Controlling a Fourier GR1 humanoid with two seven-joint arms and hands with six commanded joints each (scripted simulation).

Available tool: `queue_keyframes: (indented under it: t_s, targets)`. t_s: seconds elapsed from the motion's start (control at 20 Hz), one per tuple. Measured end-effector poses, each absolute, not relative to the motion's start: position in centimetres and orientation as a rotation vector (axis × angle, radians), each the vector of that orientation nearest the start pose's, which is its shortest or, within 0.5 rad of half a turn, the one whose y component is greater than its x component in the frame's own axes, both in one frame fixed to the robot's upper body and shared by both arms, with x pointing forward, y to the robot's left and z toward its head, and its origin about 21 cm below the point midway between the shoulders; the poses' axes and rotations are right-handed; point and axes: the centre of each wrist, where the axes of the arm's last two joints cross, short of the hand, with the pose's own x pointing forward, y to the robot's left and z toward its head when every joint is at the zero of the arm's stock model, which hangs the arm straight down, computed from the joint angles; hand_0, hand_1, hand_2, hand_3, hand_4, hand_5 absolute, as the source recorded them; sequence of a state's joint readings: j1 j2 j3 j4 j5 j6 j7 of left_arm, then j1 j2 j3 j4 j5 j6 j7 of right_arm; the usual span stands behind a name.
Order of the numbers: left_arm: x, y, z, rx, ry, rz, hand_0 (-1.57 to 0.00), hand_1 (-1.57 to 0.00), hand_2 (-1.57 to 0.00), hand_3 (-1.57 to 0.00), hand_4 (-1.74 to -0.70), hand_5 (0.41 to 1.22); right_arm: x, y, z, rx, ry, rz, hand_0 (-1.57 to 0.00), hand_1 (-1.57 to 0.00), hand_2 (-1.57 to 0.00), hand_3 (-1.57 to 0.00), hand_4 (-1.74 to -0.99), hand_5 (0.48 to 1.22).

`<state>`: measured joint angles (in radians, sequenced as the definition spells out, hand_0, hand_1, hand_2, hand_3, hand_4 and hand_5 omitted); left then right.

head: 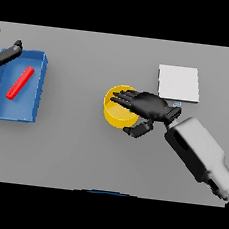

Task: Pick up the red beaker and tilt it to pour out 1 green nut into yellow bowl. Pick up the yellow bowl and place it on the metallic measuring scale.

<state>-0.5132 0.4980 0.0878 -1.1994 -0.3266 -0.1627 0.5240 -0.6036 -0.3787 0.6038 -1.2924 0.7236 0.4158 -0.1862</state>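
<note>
At the far left edge, about 9 o'clock from the table's (pixel 82 153) centre, the left hand (pixel 6 53) shows only in part, its dark fingers straight and loose, touching nothing that can be made out. Just at its 5 o'clock sits a blue tray (pixel 36 90), and inside it a red bar (pixel 20 82) lies slanted, its upper end toward 1 o'clock. It is long and flat rather than cup-shaped.

Near the middle, slightly toward 2 o'clock from centre, stands the yellow bowl (pixel 115 114). The right hand (pixel 148 108) lies over the bowl's right half, reaching in from 4 o'clock: its fingers stretch out across the rim and opening toward 9 o'clock, and the thumb curls below at the bowl's outer wall near 5 o'clock. Whether fingers and thumb actually pinch the wall cannot be told. What lies in the bowl is hidden by the hand.

At 1 o'clock from the bowl, just beside the hand's wrist, rests the scale (pixel 178 83), a pale square plate. The bowl is apart from it.
</note>
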Motion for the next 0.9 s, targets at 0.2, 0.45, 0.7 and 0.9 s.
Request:
queue_keyframes:
  t_s: [0.2, 0.45, 0.7, 0.9]
  targets:
    - [36.7, 33.4, 11.9, 0.678, -1.088, -0.473, 0.00, 0.00, 0.00, 0.00, -0.80, 0.723, 34.3, -13.9, 5.6, -0.231, -1.357, 1.944, 0.00, 0.00, 0.00, 0.00, -1.273, 0.687]
    - [36.1, 33.4, 11.9, 0.684, -1.088, -0.472, 0.00, 0.00, 0.00, 0.00, -0.79, 0.728, 34.7, -13.7, 4.7, -0.189, -1.322, 1.970, 0.00, 0.00, 0.00, 0.00, -1.285, 0.706]
    - [36.4, 33.3, 12.6, 0.697, -1.091, -0.474, 0.00, 0.00, 0.00, 0.00, -0.79, 0.732, 35.0, -13.5, 4.1, -0.180, -1.339, 1.968, 0.00, 0.00, -0.05, -0.09, -1.309, 0.768]
    - [36.2, 33.1, 12.5, 0.693, -1.082, -0.468, 0.00, 0.00, 0.00, 0.00, -0.79, 0.729, 34.8, -12.9, 4.1, -0.170, -1.316, 1.965, -0.32, -0.26, -0.29, -0.33, -1.436, 0.944]
